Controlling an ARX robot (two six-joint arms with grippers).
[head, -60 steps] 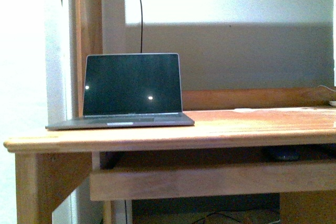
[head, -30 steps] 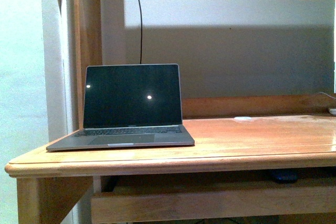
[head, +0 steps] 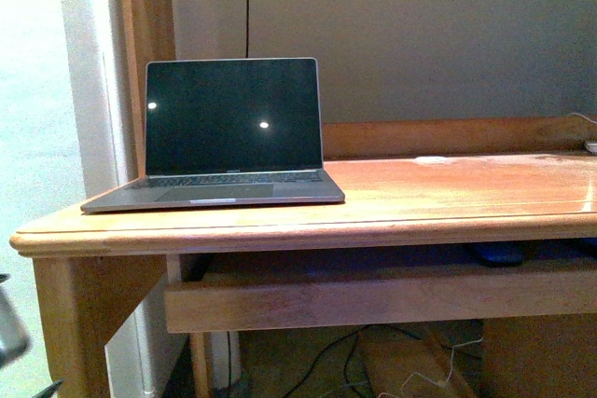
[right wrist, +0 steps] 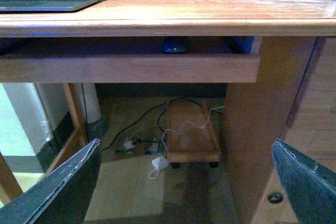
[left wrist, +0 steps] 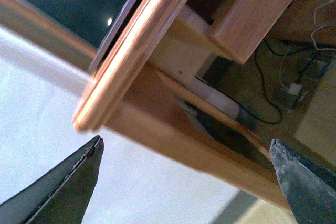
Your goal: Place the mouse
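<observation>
The mouse (head: 496, 253) is a small dark domed shape on the pull-out tray (head: 373, 297) under the wooden desk top, towards the right. It also shows in the right wrist view (right wrist: 175, 45), behind the tray's front board. My right gripper (right wrist: 185, 141) is open and empty, low in front of the desk and well short of the mouse. My left gripper (left wrist: 185, 141) is open and empty, below the desk's left corner (left wrist: 86, 121). A blurred grey part at the front view's lower left edge (head: 9, 328) may be my left arm.
An open laptop (head: 229, 132) with a dark screen stands on the desk's left part. A small white flat disc (head: 431, 159) lies near the back board. Under the desk are cables and a low wheeled wooden board (right wrist: 191, 135). A desk side panel (right wrist: 257, 129) stands at right.
The front view has shifted: the laptop and desk sit higher in the picture, the floor cables now show, and the white object at top right has left the view.
</observation>
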